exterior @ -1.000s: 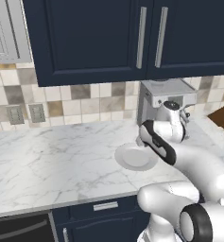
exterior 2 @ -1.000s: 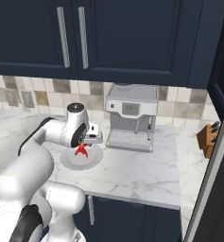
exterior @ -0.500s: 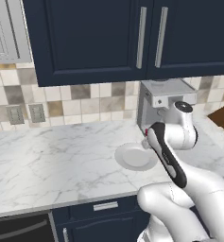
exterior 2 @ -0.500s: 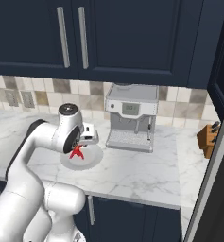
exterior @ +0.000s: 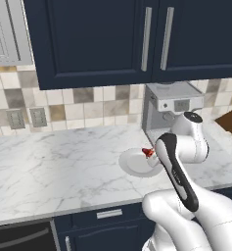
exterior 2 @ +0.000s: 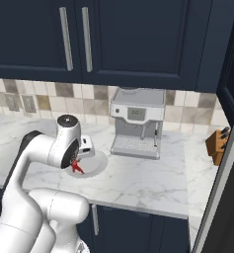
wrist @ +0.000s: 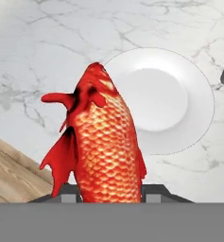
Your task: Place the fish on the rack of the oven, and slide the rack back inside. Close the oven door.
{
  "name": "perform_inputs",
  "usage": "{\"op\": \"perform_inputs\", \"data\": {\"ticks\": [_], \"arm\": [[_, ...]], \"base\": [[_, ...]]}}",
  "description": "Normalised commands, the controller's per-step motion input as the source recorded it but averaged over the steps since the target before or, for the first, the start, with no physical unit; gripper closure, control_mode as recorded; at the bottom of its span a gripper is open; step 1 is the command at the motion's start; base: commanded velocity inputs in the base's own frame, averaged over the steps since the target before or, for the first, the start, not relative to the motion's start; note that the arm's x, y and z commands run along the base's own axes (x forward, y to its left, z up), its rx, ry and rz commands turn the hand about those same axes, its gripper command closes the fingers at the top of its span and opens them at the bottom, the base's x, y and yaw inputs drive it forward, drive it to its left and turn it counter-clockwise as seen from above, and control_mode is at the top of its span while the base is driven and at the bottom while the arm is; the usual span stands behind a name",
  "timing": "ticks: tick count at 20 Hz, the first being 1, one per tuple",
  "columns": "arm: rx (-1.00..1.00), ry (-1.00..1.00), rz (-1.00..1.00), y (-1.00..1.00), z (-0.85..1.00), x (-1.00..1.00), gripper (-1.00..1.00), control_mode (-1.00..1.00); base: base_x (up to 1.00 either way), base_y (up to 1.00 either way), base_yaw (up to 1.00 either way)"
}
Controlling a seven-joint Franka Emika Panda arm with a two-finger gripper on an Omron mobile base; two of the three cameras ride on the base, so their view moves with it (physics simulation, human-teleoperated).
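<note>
Fish gripped, hanging just above the plate at frame centre.

Gripper (exterior 2: pixel 77 159) is closed on the fish (wrist: pixel 104 144); in the hand view its body rises straight out from between the fingertips at the bottom edge, so the long axis runs along the gripper, with the far end toward the upper middle of the frame. In the right base view the fish is a red sliver under the hand, lower left of centre, over the white plate (wrist: pixel 198 101) on the marble counter (exterior: pixel 54 166). The next move, as I judge it, is a carry away from the counter toward the oven. Count: one fish, one plate, one coffee machine (exterior 2: pixel 137 122), one knife block (exterior 2: pixel 218 143), one arm.
</note>
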Motion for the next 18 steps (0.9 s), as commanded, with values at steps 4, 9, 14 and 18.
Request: {"op": "perform_inputs", "data": {"ticks": [4, 9, 14, 18], "arm": [[0.0, 0.04, 0.06, 0.09, 0.0, -0.13, 1.0, -1.0], [0.0, 0.0, 0.0, -0.12, 0.0, 0.0, 1.0, -1.0], [0.0, 0.03, 0.0, -0.03, 0.0, 0.0, 1.0, -1.0], [0.0, 0.02, 0.0, 0.0, 0.0, 0.0, 1.0, 1.0]], "base": [[0.0, 0.0, 0.0], [0.0, 0.0, 0.0], [0.0, 0.0, 0.0], [-0.05, 0.09, 0.15]]}}
